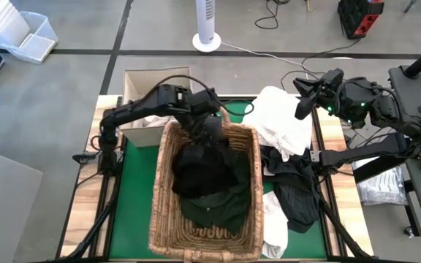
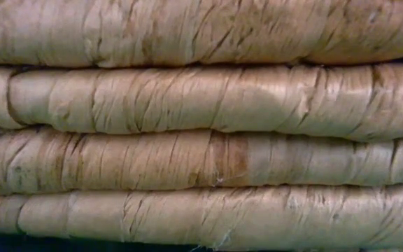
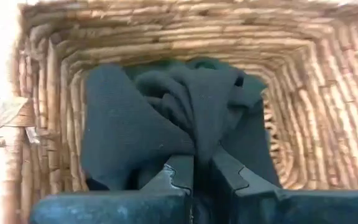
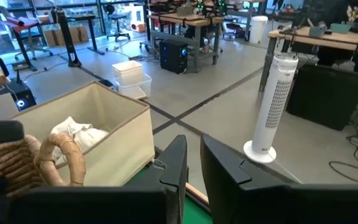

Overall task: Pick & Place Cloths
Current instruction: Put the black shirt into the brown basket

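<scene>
A wicker basket [image 1: 168, 183] stands on the green mat [image 1: 136, 183] at mid-table and fills the low view [image 2: 201, 126]. Inside it lie a black cloth [image 1: 199, 168] and a dark green cloth [image 1: 218, 208]. My left gripper [image 1: 212, 135] is over the basket's far end, shut on the black cloth [image 3: 135, 118]. To the basket's right, a white cloth [image 1: 283, 120], a black cloth [image 1: 298, 193] and another white cloth [image 1: 275, 226] lie on the table. My right gripper [image 1: 300, 109] is raised over the far right, shut on nothing [image 4: 193, 165]. My left gripper pinches a bunched fold of the black cloth [image 3: 199, 140] between its two fingers, coming from above and slanting down toward the basket. The cloth hangs slack below the fingers, and its lower part spreads over the dark green cloth in the basket.
A beige box [image 1: 152, 91] stands just beyond the basket at the far left, with white cloth in it [image 4: 73, 134]. A white tower fan [image 1: 207, 29] stands on the floor beyond the table. The basket's walls [image 3: 328, 112] are below the left gripper, well apart from its fingers.
</scene>
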{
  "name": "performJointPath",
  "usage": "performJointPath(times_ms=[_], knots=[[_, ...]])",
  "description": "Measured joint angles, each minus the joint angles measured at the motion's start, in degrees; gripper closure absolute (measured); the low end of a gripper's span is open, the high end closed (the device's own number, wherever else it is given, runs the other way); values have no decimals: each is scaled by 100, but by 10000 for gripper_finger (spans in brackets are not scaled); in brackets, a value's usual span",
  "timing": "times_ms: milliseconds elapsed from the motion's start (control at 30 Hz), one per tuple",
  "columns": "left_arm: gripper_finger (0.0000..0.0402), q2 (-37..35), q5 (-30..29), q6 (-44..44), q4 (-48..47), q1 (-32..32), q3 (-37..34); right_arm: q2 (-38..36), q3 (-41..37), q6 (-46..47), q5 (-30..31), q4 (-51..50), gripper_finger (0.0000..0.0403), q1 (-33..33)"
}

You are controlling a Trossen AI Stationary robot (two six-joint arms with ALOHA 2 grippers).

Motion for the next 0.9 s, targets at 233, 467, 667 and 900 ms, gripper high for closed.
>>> performJointPath(times_ms=[233,467,667,900], knots=[[401,397,-6,55,0,-45,-4,2,-1,234,-2,-185,365,0],[401,673,-391,173,49,-88,-4,4,1,196,0,-218,365,0],[401,738,-438,302,152,-102,-7,7,0,191,0,-250,365,0],[386,725,-447,290,227,-99,-8,7,1,191,0,-253,365,0]])
